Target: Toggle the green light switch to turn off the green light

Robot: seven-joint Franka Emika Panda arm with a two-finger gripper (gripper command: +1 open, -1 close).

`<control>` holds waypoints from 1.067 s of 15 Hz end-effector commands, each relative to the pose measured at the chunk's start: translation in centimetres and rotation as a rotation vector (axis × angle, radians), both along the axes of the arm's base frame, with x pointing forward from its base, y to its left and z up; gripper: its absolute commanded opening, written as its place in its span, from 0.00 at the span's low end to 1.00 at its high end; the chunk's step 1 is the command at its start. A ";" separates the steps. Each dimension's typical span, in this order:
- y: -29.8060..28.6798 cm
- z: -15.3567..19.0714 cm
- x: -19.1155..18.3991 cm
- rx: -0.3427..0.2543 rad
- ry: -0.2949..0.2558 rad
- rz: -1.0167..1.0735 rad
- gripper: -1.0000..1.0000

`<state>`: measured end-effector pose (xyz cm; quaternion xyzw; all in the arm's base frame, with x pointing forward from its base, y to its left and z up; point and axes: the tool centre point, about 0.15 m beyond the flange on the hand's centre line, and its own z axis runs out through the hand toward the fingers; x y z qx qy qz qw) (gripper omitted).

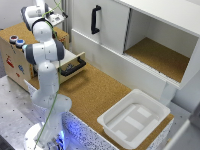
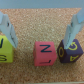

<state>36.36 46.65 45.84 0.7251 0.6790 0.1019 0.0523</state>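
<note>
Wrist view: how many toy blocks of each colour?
yellow-green toy block: 1
red toy block: 1
dark toy block: 1
total: 3

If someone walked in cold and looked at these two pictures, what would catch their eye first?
Probably the white robot arm, standing tall at the exterior view's left and reaching up over a wooden box. Next, the big white tray on the cork counter at the lower right, and the cabinet's open compartment above it. In the wrist view, three lettered toy blocks sit in a row on cork: yellow-green, red and dark purple, with the open gripper above them.
</note>
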 end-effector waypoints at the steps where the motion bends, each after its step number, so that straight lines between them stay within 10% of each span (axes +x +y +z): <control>1: 1.5 0.9 0.2 -0.107 -0.009 -0.037 1.00; 3: 0.4 1.1 -0.3 0.014 -0.020 0.012 1.00; 16: 4.2 10.6 -12.3 -0.034 0.011 0.144 1.00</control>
